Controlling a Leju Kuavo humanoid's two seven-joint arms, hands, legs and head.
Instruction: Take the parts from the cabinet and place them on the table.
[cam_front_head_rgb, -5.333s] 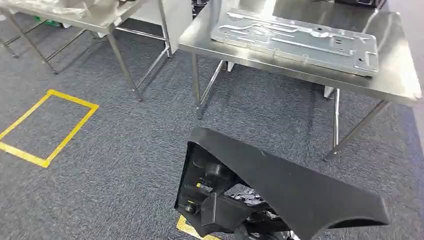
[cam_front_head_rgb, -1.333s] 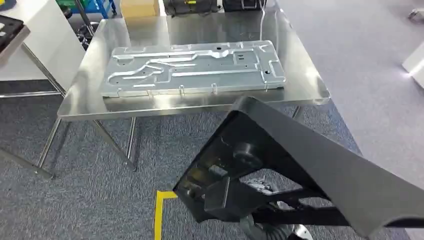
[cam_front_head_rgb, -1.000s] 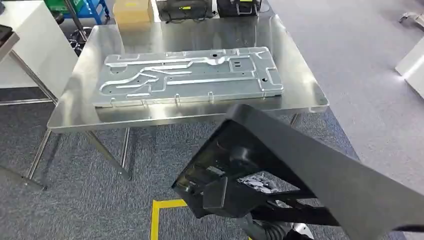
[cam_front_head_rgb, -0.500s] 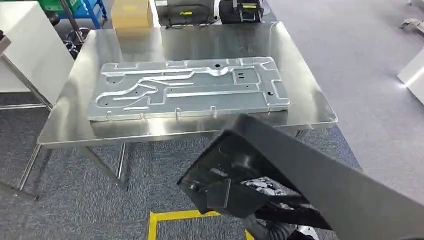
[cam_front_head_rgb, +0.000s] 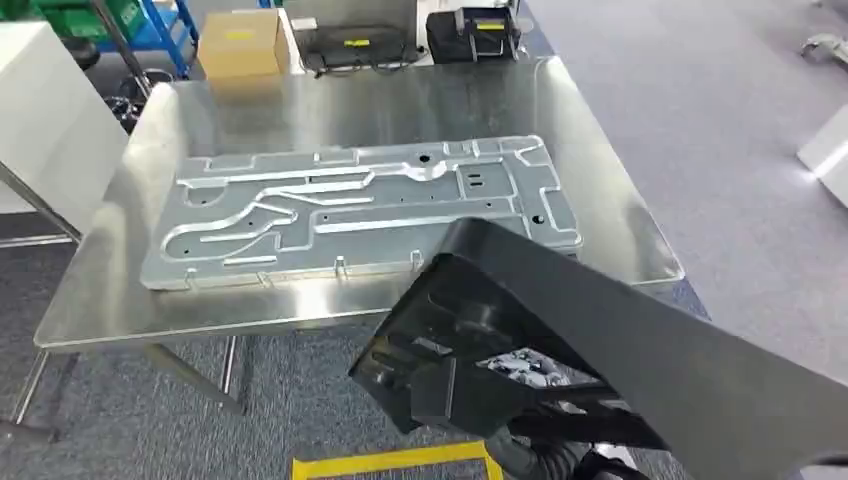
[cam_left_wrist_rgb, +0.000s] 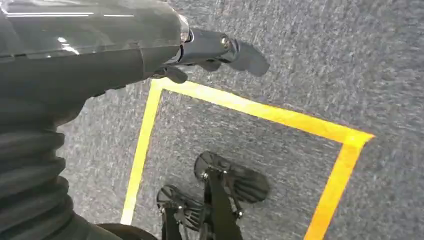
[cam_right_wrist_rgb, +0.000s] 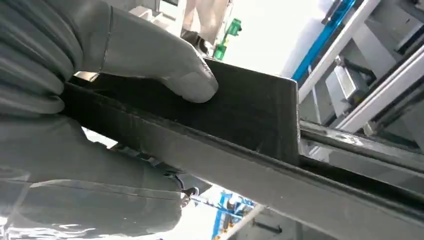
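A large black plastic part (cam_front_head_rgb: 620, 350), a long panel with ribs and clips on its underside, hangs low in the head view in front of the steel table (cam_front_head_rgb: 610, 200). Its far end overlaps the table's front edge in the picture. My right hand (cam_right_wrist_rgb: 100, 60) grips this black part (cam_right_wrist_rgb: 250, 115), the thumb pressed on one flat face and the fingers under the edge. My left hand (cam_left_wrist_rgb: 210, 50) hangs over the grey carpet holding nothing, its fingers loosely apart.
A big stamped metal plate (cam_front_head_rgb: 360, 210) covers most of the table. A cardboard box (cam_front_head_rgb: 240, 45) and two black cases (cam_front_head_rgb: 475, 35) stand at the far edge. White furniture (cam_front_head_rgb: 50, 120) is at the left. Yellow floor tape (cam_front_head_rgb: 390, 460) lies below the part.
The camera has moved closer to the table, which now sits larger and lower in the picture. The black part stays in my right hand's grip.
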